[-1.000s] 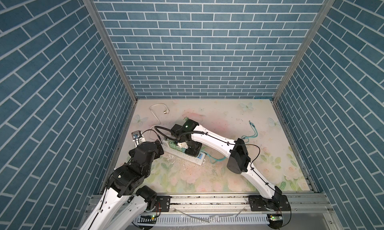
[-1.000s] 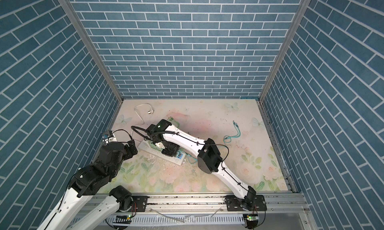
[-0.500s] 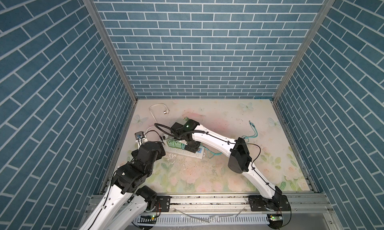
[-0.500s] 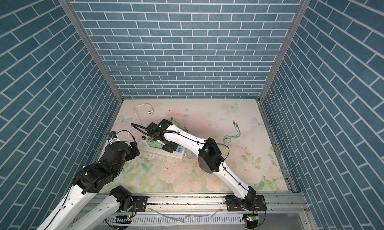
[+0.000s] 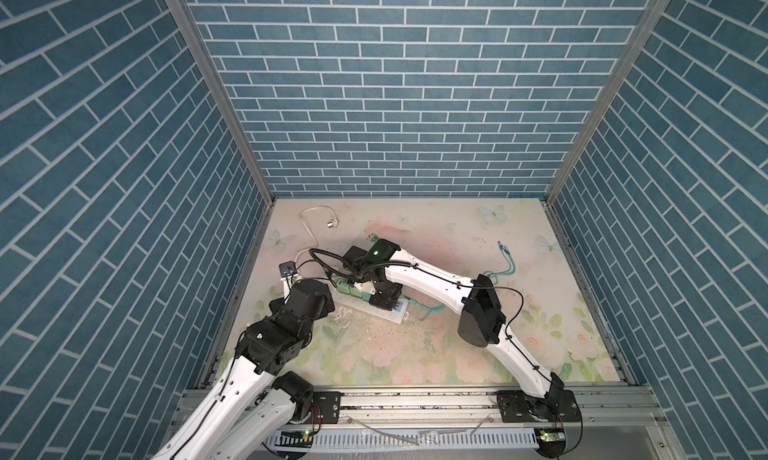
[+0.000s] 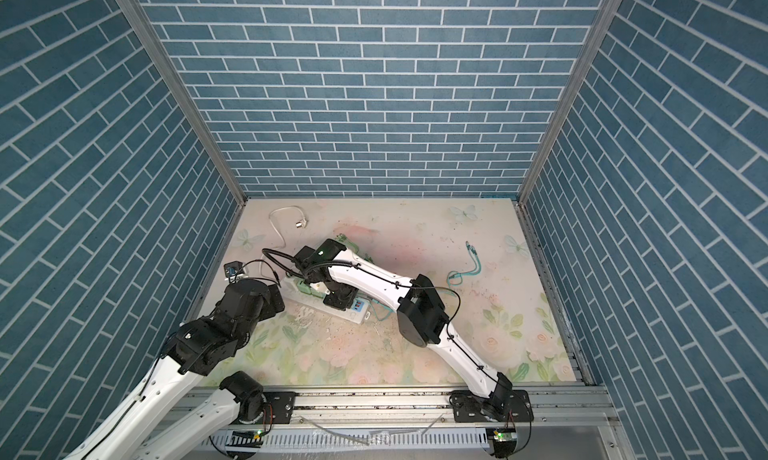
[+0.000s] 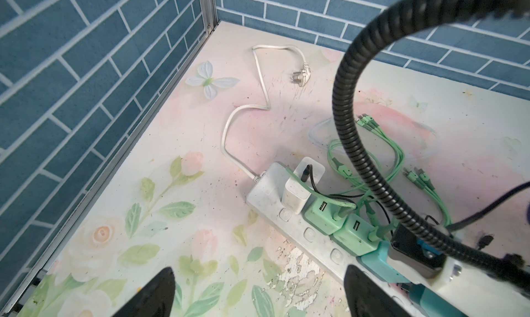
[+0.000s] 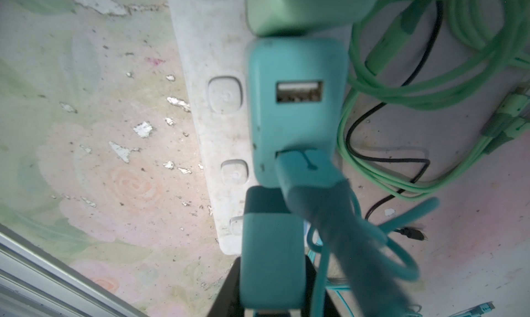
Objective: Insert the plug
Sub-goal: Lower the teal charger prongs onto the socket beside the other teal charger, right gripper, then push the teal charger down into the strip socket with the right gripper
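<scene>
**Plug insertion at the end of the white power strip (image 8: 206, 57).**

**Hazards.** The prongs of the teal adapter plug (image 8: 272, 258) are hidden beneath its own body, so their alignment with the socket slots cannot be checked. A push with the prongs off the slots would likely skid or tip the strip. Nothing clamps it: the left gripper (image 7: 259, 272) stands wide open and empty at the bottom of the left wrist view. The seated teal USB adapter (image 8: 295, 109) lies just above the held plug in the right wrist view, touching or nearly so. A sideways lean could jam one body against the other. The teal USB cable (image 8: 304, 169) leaves that adapter and loops at the lower right, just beside the plug. It could be trapped beneath the plug or snagged by a finger. The grip falls on smooth side faces, so the plug may rock under a downward load.

**Position.** The right gripper (image 5: 385, 302) is closed on the teal adapter plug. The plug fills the gap between the two dark fingers (image 8: 231, 292) at the lower centre of the right wrist view. It sits over the end socket of the strip, which lies left of centre in both top views, beneath the wrist. Whether the plug is already partly seated cannot be told.
</scene>
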